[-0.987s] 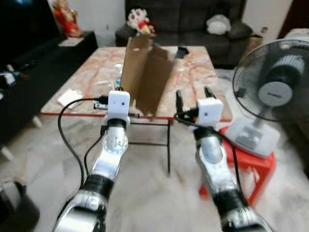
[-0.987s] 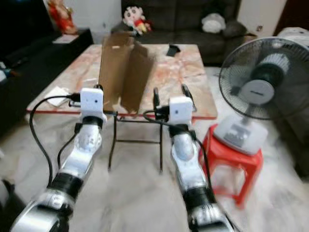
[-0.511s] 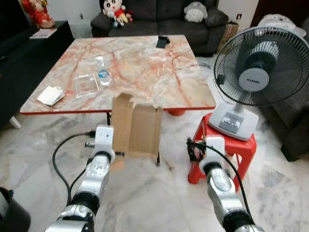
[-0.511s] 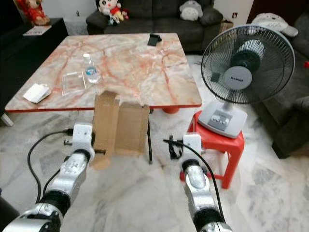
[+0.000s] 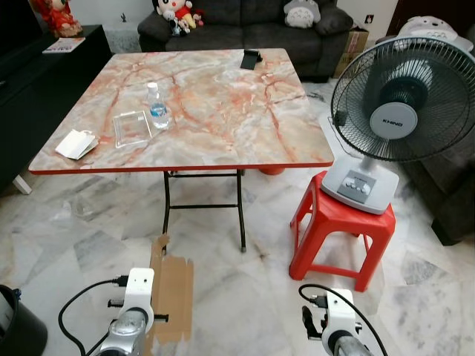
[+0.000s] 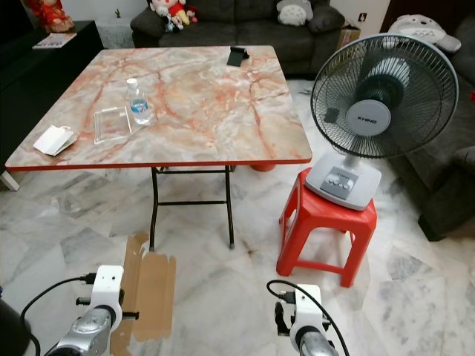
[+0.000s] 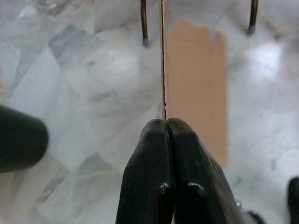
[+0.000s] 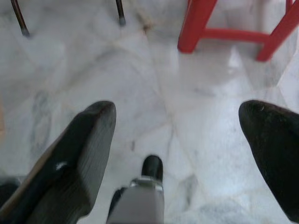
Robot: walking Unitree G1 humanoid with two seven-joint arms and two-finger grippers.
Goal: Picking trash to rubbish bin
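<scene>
A flattened brown cardboard piece [image 5: 172,295] hangs low over the marble floor in front of the table legs. My left gripper [image 7: 166,122] is shut on its thin edge, and one broad flap [image 7: 196,88] spreads out to the side of the fingers. A black rubbish bin [image 5: 13,328] stands at the lower left corner, and its dark rim [image 7: 18,140] also shows in the left wrist view. My right gripper [image 8: 182,116] is open over bare floor with nothing between its fingers [image 8: 88,140]. It is low at the bottom right, near the red stool.
A marble-top folding table [image 5: 223,141] stands ahead with a water bottle [image 5: 155,101], a clear plastic tray [image 5: 132,127] and a white packet [image 5: 76,144] on it. A fan [image 5: 401,96] sits on a red stool [image 5: 341,233] at right. A dark sofa [image 5: 245,22] is behind.
Both arms have dropped from in front of the table to the bottom of the picture. The cardboard has come down with the left gripper to near the floor. The camera also shifted.
</scene>
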